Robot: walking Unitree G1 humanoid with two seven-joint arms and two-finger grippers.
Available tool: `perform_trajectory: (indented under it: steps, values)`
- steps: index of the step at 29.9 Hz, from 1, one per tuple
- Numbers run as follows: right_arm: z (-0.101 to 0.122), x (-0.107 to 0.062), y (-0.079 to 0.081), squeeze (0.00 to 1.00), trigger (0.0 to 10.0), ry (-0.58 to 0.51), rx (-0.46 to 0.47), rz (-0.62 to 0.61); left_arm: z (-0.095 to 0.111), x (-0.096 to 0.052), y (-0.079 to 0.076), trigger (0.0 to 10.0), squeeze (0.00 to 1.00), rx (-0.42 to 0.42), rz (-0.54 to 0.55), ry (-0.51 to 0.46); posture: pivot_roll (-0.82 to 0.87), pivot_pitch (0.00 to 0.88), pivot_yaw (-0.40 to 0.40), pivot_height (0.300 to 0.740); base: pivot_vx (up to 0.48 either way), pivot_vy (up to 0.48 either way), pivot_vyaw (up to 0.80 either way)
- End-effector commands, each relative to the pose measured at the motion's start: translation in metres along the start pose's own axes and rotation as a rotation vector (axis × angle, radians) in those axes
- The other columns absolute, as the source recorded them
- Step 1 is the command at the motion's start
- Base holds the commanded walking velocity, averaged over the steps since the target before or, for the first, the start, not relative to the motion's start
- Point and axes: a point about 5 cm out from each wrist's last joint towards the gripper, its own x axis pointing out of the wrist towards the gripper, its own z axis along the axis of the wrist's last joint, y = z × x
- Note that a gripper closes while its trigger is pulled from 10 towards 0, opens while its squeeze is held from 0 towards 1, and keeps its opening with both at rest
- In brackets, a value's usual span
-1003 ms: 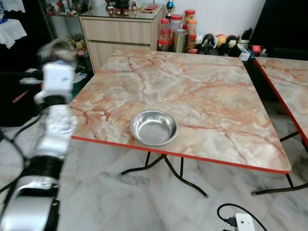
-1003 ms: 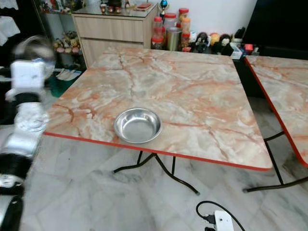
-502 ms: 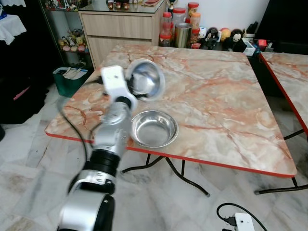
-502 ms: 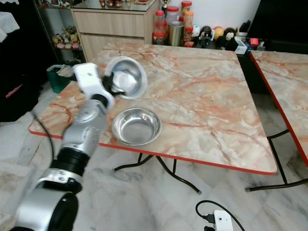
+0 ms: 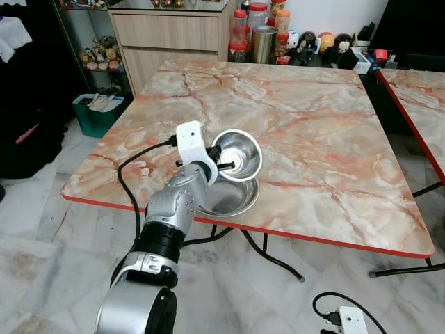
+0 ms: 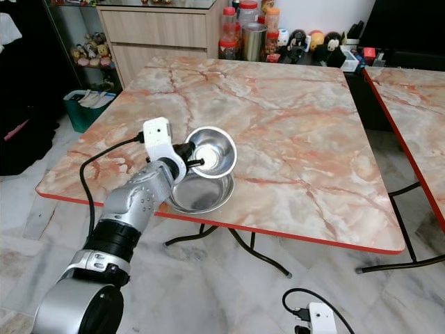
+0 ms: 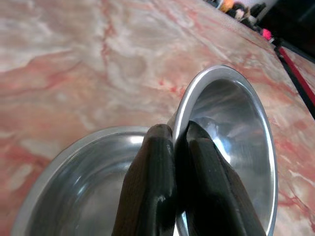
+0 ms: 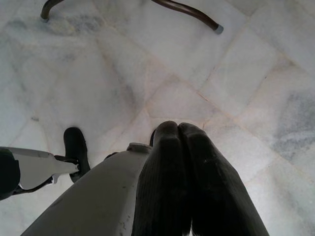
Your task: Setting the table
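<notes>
My left hand (image 5: 221,164) is clamped on the rim of a steel bowl (image 5: 240,154), holding it tilted directly above a second steel bowl (image 5: 233,198) resting near the desk's (image 5: 313,139) front edge. My right hand (image 8: 183,147) hangs with fingers pressed together over the floor (image 8: 147,73).
</notes>
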Motion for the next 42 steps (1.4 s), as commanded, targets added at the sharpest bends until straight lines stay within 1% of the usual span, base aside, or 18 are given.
perform_trajectory:
  steps: [1, 2, 4, 6, 14, 21, 28, 32, 33, 35, 42]
  values:
    - [-0.001, -0.001, -0.002, 0.0, 10.0, 0.002, 0.005, -0.002, 0.001, -0.004, -0.003, 10.0, 0.0, -0.046, -0.007, 0.025, 0.05, 0.058, -0.001, 0.74, 0.0, 0.0, 0.0]
    - [-0.001, -0.001, -0.002, 0.0, 10.0, 0.002, 0.005, -0.001, -0.002, -0.007, -0.005, 10.0, 0.0, -0.06, -0.005, 0.06, 0.05, 0.054, 0.002, 0.74, 0.0, 0.0, 0.0]
    - [-0.001, -0.001, -0.002, 0.0, 10.0, 0.0, 0.009, -0.001, -0.003, -0.009, -0.006, 10.0, 0.0, -0.072, 0.0, 0.075, 0.05, 0.054, 0.002, 0.74, 0.0, 0.0, 0.0]
    - [-0.001, -0.001, -0.002, 0.0, 10.0, 0.0, 0.01, -0.003, -0.004, -0.012, -0.003, 10.0, 0.0, -0.091, 0.019, 0.087, 0.05, 0.046, 0.003, 0.74, 0.0, 0.0, 0.0]
    - [-0.002, -0.001, -0.001, 0.0, 10.0, 0.003, 0.009, 0.0, -0.008, -0.017, 0.004, 10.0, 0.0, -0.07, 0.054, 0.135, 0.05, 0.035, 0.007, 0.74, 0.0, 0.0, 0.0]
    - [-0.003, -0.001, -0.002, 0.0, 10.0, 0.005, 0.008, -0.001, -0.013, -0.018, 0.008, 10.0, 0.0, -0.058, 0.084, 0.174, 0.05, 0.03, 0.006, 0.74, 0.0, 0.0, 0.0]
    - [-0.004, -0.002, -0.002, 0.0, 10.0, 0.005, 0.008, -0.002, -0.016, -0.019, 0.01, 10.0, 0.0, -0.066, 0.108, 0.182, 0.04, 0.037, 0.003, 0.74, 0.0, 0.0, 0.0]
    - [-0.003, -0.002, -0.003, 0.0, 10.0, 0.006, 0.006, -0.002, -0.017, -0.019, 0.013, 10.0, 0.0, -0.097, 0.134, 0.174, 0.04, 0.039, 0.002, 0.74, 0.0, 0.0, 0.0]
    - [-0.003, -0.002, -0.003, 0.0, 10.0, 0.006, 0.005, -0.002, -0.017, -0.019, 0.014, 10.0, 0.0, -0.116, 0.147, 0.17, 0.04, 0.043, -0.001, 0.74, 0.0, 0.0, 0.0]
    - [-0.003, -0.002, -0.003, 0.0, 10.0, 0.006, 0.006, -0.002, -0.017, -0.018, 0.015, 10.0, 0.0, -0.123, 0.155, 0.168, 0.04, 0.043, -0.001, 0.74, 0.0, 0.0, 0.0]
    - [-0.002, -0.002, -0.003, 0.0, 10.0, 0.004, 0.006, -0.003, -0.016, -0.017, 0.013, 10.0, 0.0, -0.132, 0.15, 0.175, 0.04, 0.047, -0.002, 0.74, 0.0, 0.0, 0.0]
